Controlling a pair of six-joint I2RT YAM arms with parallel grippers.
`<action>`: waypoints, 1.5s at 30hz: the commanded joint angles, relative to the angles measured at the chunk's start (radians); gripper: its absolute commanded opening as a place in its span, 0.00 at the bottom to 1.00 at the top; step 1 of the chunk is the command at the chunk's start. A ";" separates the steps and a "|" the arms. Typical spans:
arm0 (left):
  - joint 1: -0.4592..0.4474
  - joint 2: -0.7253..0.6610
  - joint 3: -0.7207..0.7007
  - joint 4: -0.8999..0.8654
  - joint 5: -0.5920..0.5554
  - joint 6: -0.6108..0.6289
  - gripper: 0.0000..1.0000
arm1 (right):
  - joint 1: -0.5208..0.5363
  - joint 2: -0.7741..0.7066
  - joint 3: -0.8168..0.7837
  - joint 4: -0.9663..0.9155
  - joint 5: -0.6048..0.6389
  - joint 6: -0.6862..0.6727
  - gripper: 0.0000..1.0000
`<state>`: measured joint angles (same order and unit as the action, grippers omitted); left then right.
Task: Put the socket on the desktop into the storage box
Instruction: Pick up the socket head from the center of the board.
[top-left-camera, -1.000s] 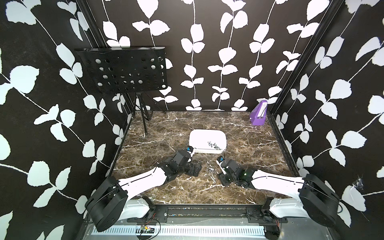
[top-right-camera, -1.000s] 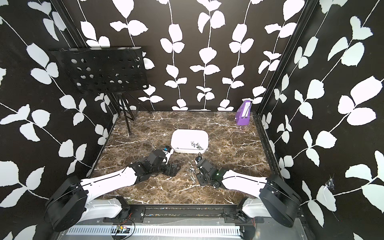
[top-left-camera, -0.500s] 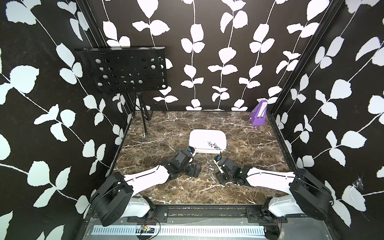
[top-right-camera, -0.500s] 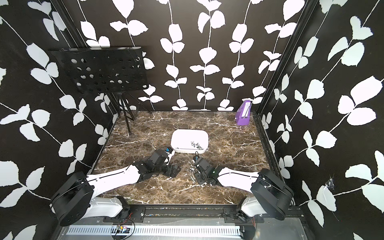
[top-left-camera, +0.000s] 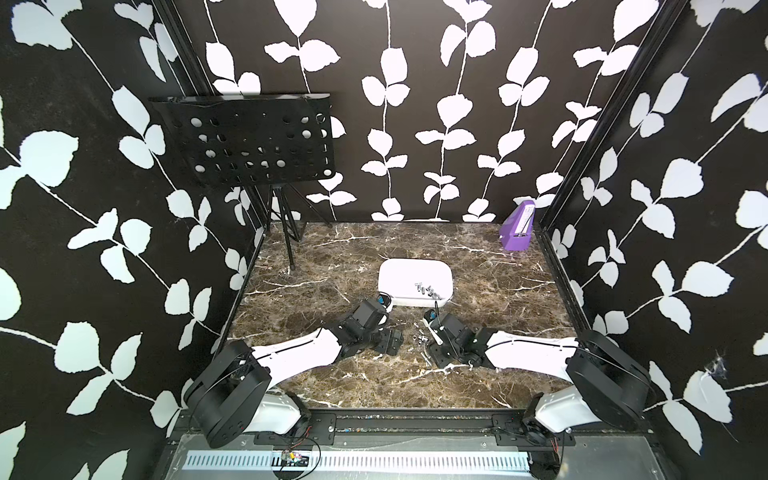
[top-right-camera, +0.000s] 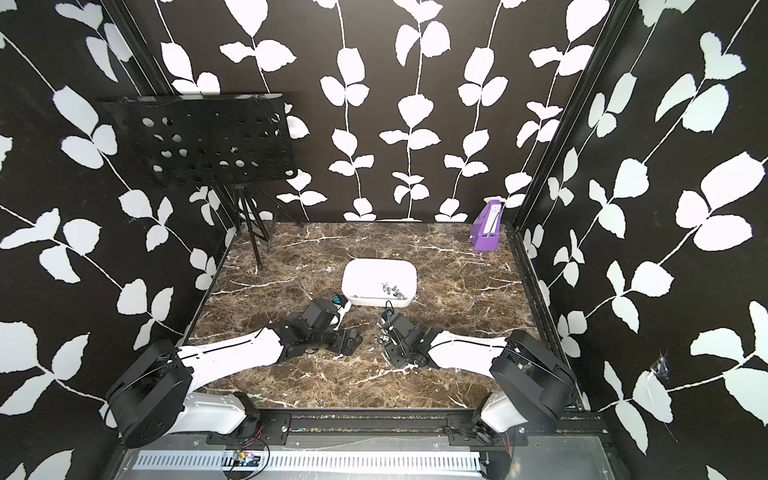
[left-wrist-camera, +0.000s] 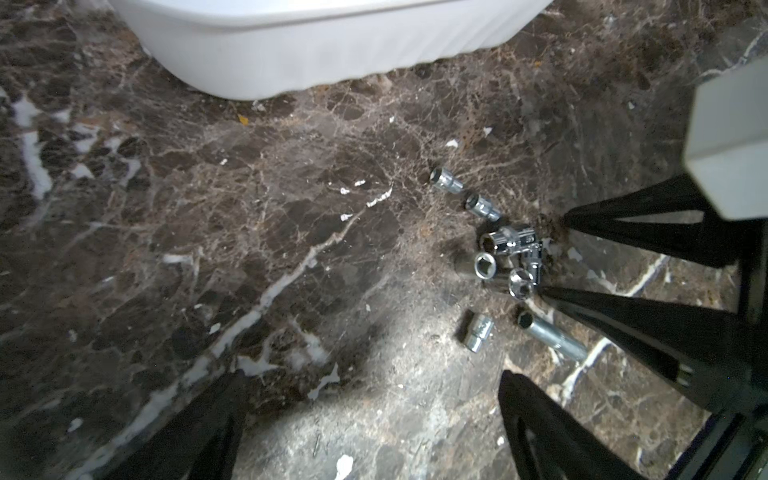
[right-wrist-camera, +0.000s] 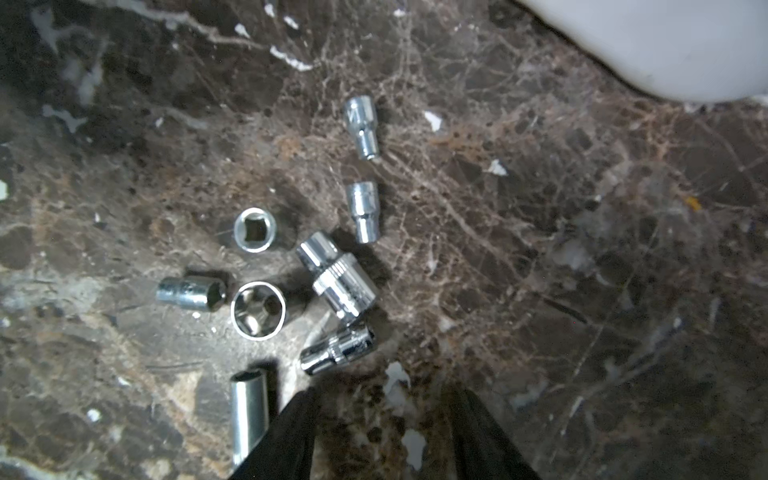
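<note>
Where leaf-print walls (top-left-camera: 415, 124) enclose it, desktop (top-left-camera: 332, 257): dark marble.
Storage box (top-left-camera: 397, 276): sockets (top-left-camera: 428, 289) inside.
Left gripper (left-wrist-camera: 370, 376): wide — empty.
Right gripper (right-wrist-camera: 382, 392): half-parted, empty.

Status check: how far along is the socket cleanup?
Done: a handful of sockets lie in the storage box.
In hand: nothing. The right gripper is open and empty right by the loose sockets on the desktop. The left gripper is open and empty too.
Left: the right wrist view shows eight loose sockets, none picked up yet.
</note>
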<state>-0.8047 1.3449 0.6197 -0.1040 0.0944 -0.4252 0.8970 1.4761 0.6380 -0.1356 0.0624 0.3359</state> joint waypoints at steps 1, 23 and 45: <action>-0.004 -0.003 0.020 -0.013 0.008 0.007 0.94 | 0.006 0.026 0.040 0.014 -0.021 0.001 0.54; -0.004 -0.009 0.020 -0.016 0.005 0.004 0.94 | 0.006 0.059 0.055 0.020 -0.074 0.008 0.47; -0.006 -0.010 0.019 -0.018 0.002 0.004 0.94 | 0.006 0.098 0.084 -0.009 -0.068 0.008 0.29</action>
<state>-0.8062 1.3449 0.6201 -0.1066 0.0944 -0.4252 0.8967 1.5494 0.7017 -0.1154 0.0177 0.3367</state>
